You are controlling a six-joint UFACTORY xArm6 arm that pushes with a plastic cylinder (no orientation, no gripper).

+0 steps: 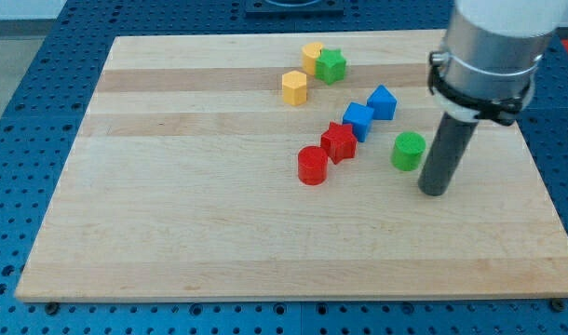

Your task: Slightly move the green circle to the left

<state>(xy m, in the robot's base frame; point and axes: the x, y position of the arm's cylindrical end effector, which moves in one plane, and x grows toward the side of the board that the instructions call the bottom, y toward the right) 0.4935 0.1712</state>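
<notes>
My tip (434, 189) rests on the wooden tabletop (172, 214) at the view's right, just beside the green circle (409, 151) — on its right and a little toward the view's bottom. From this angle I cannot tell whether the rod actually touches the block; a thin gap seems to remain. There is no gripper on this arm, only the straight dark rod under a grey cylinder body, so nothing is being held.

The green circle stands right of the board's middle, apart from the other blocks. To its left and slightly up sit two blue blocks — the nearer blue block (358, 120) and a second blue block (382, 101), close together, their exact shapes hard to make out. Left of those, a red star-like block (339, 141) touches or nearly touches a red cylinder (312, 166), which lies toward the view's bottom left of it.

Near the view's top, a green star (331, 65) sits against a yellow block (311, 56), and a yellow hexagon (294, 87) stands just below them
</notes>
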